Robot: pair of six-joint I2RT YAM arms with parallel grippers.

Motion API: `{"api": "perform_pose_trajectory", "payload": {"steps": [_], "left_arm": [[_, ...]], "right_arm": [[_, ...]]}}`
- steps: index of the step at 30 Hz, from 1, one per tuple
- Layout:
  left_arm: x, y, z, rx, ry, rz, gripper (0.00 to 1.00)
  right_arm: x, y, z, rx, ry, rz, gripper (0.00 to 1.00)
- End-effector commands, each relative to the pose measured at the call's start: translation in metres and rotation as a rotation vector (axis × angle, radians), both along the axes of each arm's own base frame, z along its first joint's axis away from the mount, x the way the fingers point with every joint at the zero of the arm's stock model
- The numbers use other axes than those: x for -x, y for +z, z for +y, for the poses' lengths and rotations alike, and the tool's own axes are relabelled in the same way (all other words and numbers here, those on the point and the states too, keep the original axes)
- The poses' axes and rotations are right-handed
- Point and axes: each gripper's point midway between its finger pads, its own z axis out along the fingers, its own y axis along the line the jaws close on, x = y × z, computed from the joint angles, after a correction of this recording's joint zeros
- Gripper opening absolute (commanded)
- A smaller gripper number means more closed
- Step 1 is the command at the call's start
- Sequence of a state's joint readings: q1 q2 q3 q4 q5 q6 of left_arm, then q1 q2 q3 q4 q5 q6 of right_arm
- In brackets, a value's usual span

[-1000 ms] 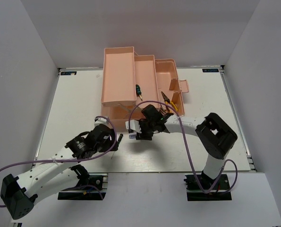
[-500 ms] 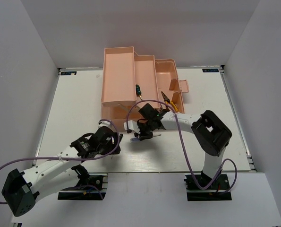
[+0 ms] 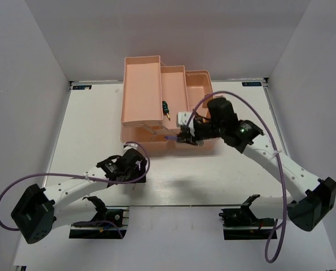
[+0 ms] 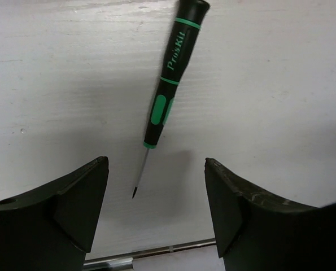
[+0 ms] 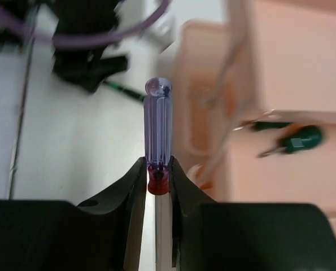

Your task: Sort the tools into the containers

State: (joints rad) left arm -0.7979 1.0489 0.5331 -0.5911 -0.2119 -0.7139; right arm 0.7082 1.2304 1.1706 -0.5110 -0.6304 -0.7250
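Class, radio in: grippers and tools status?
Left gripper open above slim green-and-black screwdriver. Right gripper shut on thin blue-and-red-handled screwdriver at salmon-pink plastic toolbox. No obstruction seen.

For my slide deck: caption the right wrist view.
Right gripper clamps the thin blue-handled, red-collared screwdriver near the salmon-pink plastic toolbox.

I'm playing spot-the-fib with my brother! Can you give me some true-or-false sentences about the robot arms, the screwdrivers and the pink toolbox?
1. The right end effector holds the blue-and-red screwdriver. True.
2. The left end effector is gripping the long green screwdriver. False: it is open above the screwdriver, which lies on the table.
3. A stubby green screwdriver lies inside the pink toolbox. True.
4. The pink toolbox is shut. False: its trays are spread open.
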Motion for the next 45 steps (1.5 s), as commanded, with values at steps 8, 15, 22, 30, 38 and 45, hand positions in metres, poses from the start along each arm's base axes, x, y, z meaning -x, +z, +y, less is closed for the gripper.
{"api": "perform_pose_trajectory", "payload": {"steps": [8, 15, 22, 30, 38, 45], "left_arm": [[-0.033, -0.001, -0.01, -0.074, 0.008, -0.064, 0.77], [-0.038, -0.024, -0.014, -0.114, -0.005, -0.033, 0.7], [-0.043, -0.042, -0.014, -0.181, -0.001, 0.009, 0.62], [-0.038, -0.055, -0.014, -0.204, -0.019, 0.05, 0.19], [-0.04, 0.027, -0.073, 0.064, -0.29, -0.1, 0.01], [-0.038, 0.175, -0.117, 0.289, -0.523, -0.268, 0.0]], "right_arm": [[-0.167, 0.102, 0.108, -0.237, -0.382, 0.039, 0.0], [-0.201, 0.095, 0.16, -0.248, -0.355, 0.072, 0.51], [-0.183, 0.085, 0.133, -0.253, -0.376, 0.143, 0.63], [-0.17, 0.076, 0.077, -0.287, -0.471, 0.185, 0.66], [-0.172, 0.071, 0.014, -0.289, -0.596, 0.188, 0.75], [-0.181, 0.049, -0.048, -0.249, -0.747, 0.146, 0.49]]}}
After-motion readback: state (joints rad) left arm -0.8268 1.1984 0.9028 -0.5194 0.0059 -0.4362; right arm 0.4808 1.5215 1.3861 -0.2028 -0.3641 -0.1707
